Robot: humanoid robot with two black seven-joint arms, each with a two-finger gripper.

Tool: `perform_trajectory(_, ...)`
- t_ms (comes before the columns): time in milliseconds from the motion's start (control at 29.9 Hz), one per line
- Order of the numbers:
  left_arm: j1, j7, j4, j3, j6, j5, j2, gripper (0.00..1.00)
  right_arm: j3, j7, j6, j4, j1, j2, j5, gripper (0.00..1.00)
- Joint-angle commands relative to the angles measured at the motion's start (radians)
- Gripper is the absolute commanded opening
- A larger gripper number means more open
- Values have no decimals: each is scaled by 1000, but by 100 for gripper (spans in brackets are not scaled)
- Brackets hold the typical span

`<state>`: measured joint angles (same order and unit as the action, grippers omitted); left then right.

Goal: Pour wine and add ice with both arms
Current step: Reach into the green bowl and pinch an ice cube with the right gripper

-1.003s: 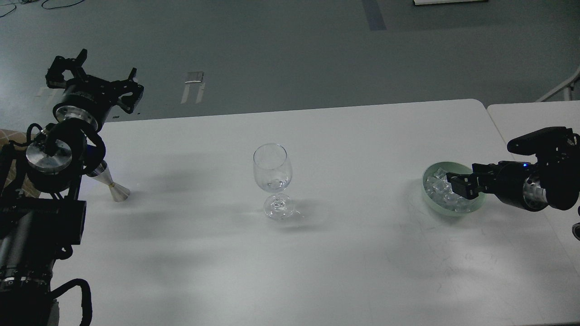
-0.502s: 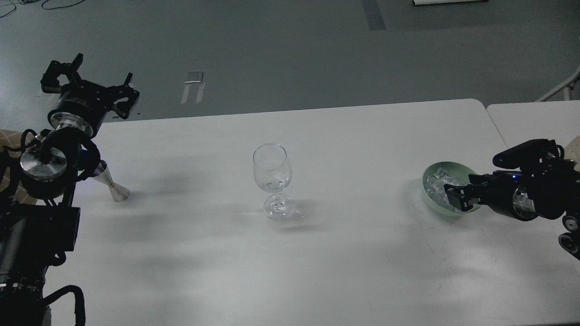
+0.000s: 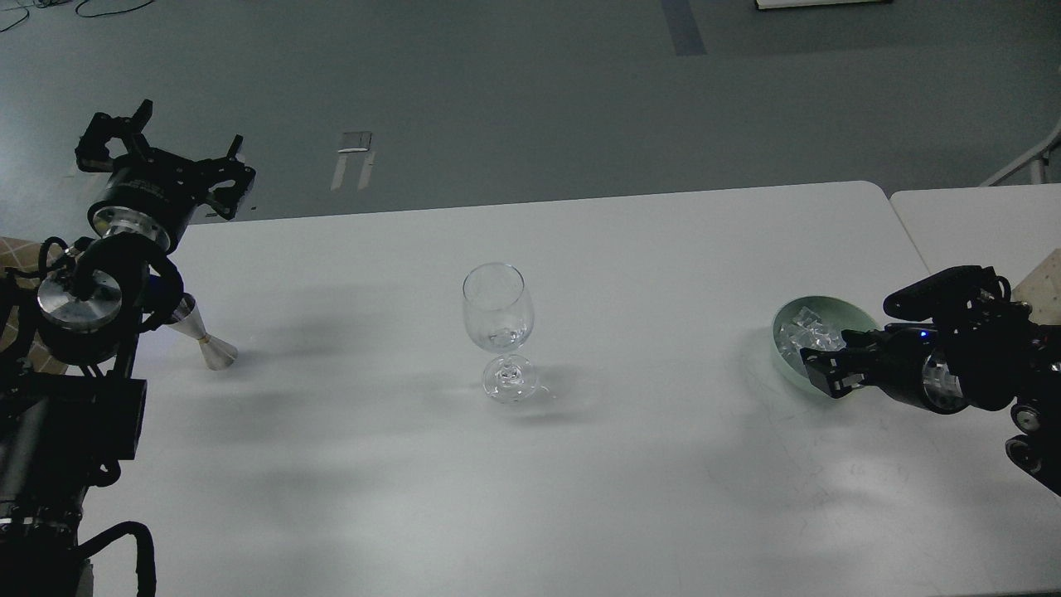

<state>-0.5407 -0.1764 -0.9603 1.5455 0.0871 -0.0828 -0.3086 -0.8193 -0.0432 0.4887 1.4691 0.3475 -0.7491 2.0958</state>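
A clear wine glass (image 3: 497,319) stands upright at the table's middle. A glassy glint lies at the bottom of its bowl; I cannot tell what it is. A pale green bowl (image 3: 859,312) at the right holds several clear ice cubes (image 3: 808,333). My right gripper (image 3: 819,371) hangs at the bowl's near rim, pointing left. It is about half open, but I cannot tell whether it holds ice. My left gripper (image 3: 166,148) is raised beyond the table's far left corner, with its claws spread open and empty.
A silver metal jigger (image 3: 205,338) stands tilted near the table's left edge, just right of my left arm. The white table (image 3: 580,464) has a second table (image 3: 978,215) butted against its right side. Grey floor lies beyond the table.
My right gripper has drawn back from over the ice toward the bowl's near rim, and its arm has sunk lower. My left gripper shifted slightly left, then stayed still.
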Motion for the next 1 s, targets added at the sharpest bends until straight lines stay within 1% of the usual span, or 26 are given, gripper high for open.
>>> perform_trajectory(0, -2, 0, 0, -1, 0, -5, 0, 98, 0, -7, 0, -4, 1, 1, 1, 53)
perform_trajectory(100, -7, 1, 0, -1, 0, 6, 0, 98, 0, -9, 0, -6, 1, 2, 1, 52)
perform_trajectory(201, -10, 1, 0, -1, 0, 6, 0, 98, 0, -29, 0, -6, 1, 2, 0, 45)
perform_trajectory(301, -8, 0, 0, -1, 0, -3, -1, 98, 0, -40, 0, -6, 1, 1, 0, 34)
perform_trajectory(401, -2, -3, 0, -7, 0, -15, -3, 98, 2, -52, 0, -6, -1, 2, 0, 31)
perform_trajectory(568, 1, -2, 0, -90, 2, -23, -43, 98, 2, -53, 0, -3, -5, 1, 0, 30)
perform_trajectory(635, -2, 0, 0, -131, 3, -34, -69, 98, 0, -55, 0, -3, -5, 2, 0, 26)
perform_trajectory(702, -7, 0, 0, -133, 16, -34, -72, 98, 0, -55, 0, -1, -5, 2, -2, 24)
perform_trajectory(869, -13, 0, 0, -133, 31, -34, -75, 98, 0, -53, 0, 5, -2, 2, -5, 23)
perform_trajectory(936, -13, -2, 0, -133, 31, -35, -83, 98, 0, -53, 0, 10, -1, 2, -5, 9)
perform_trajectory(970, -13, -2, 0, -133, 31, -35, -86, 98, 0, -53, 0, 7, -1, 2, -5, 0)
